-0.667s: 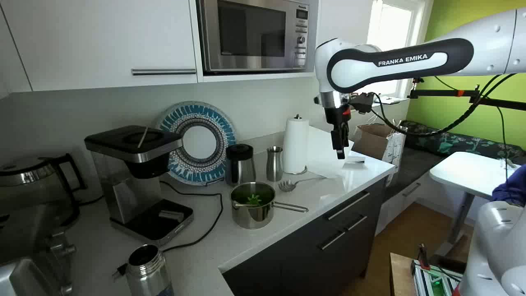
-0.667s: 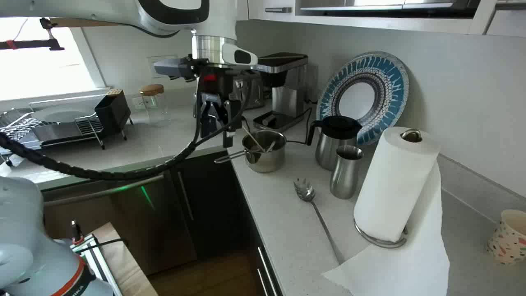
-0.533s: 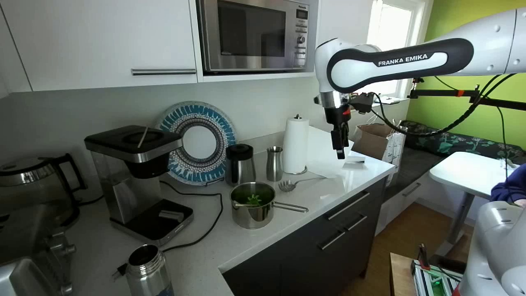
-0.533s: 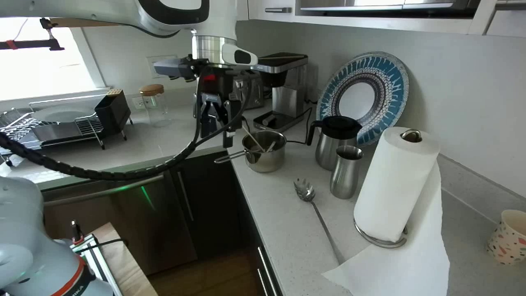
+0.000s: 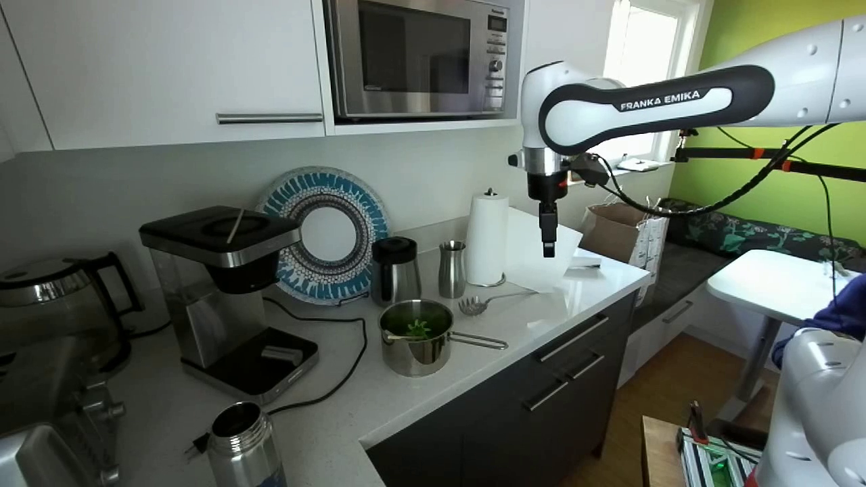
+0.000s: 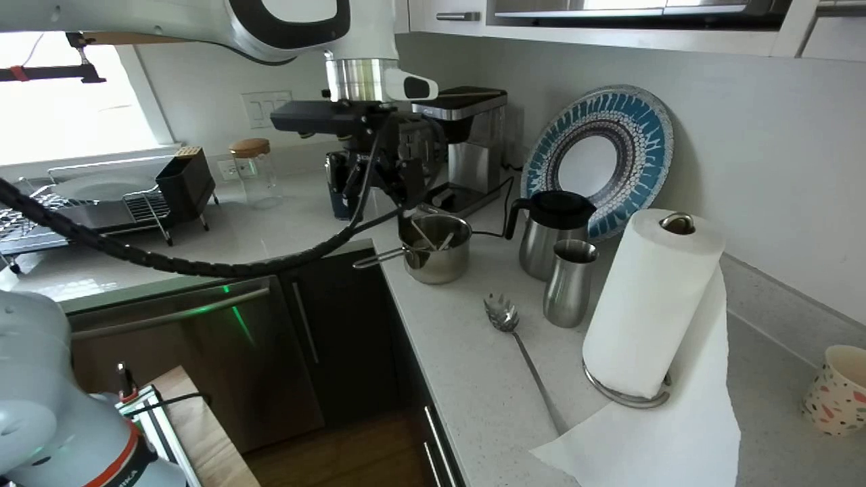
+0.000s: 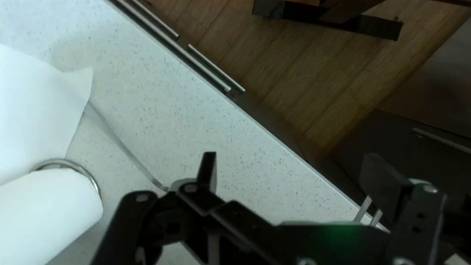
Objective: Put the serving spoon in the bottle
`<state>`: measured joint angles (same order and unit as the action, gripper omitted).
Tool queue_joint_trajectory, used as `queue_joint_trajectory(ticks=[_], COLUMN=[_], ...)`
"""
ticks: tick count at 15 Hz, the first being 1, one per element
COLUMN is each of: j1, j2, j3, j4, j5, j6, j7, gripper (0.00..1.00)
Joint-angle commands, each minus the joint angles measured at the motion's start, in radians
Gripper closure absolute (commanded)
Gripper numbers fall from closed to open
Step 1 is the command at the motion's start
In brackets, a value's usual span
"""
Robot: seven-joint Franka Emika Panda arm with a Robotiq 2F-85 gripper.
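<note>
Black gripper high over the pale counter, with jaws wide apart around nothing, swung round on its axis since half a second ago; probably a squaring-up for the grasp. Below the jaws, outside their gap, serving spoon lying flat, unmoved, handle partly behind a finger in wrist view. Farther from the jaws, near the spoon's head, silvery bottle, upright, likewise unmoved; presumably approach stage only.

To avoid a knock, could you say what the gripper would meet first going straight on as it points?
Probably the counter, near its front edge, below the open gripper; one finger might miss it, as depth is unclear.
</note>
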<state>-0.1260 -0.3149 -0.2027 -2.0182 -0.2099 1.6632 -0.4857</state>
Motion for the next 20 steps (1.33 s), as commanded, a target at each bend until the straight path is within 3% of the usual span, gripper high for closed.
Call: queue_joint_trajectory(ticks=[1,4,5,7,10,11,13,18,20], j1=[0.013,-0.004,-0.019,-0.031,-0.031,-0.025,-0.031,-0.054,-0.079], j2=[0.062,0.159,0.099,0.144,0.161,0.124,0.14,0.304,0.39], j3=[-0.085,-0.147,-0.098,-0.12,-0.119,-0.118,-0.121,-0.155,-0.147], j4=[-0.014,0.024,-0.003,0.008,0.02,-0.021,-0.028,-0.004,0.025], j5=[0.044,0.13,0.077,0.112,0.119,0.087,0.071,0.195,0.268], j6=[0.135,0.189,0.165,0.184,0.187,0.241,0.266,0.426,0.434], j7=[-0.247,-0.486,-0.366,-0.451,-0.466,-0.589,-0.689,-1.049,-1.192], gripper=[0.0,0.0,0.0,0.0,0.0,0.0,0.0,0.0,0.0])
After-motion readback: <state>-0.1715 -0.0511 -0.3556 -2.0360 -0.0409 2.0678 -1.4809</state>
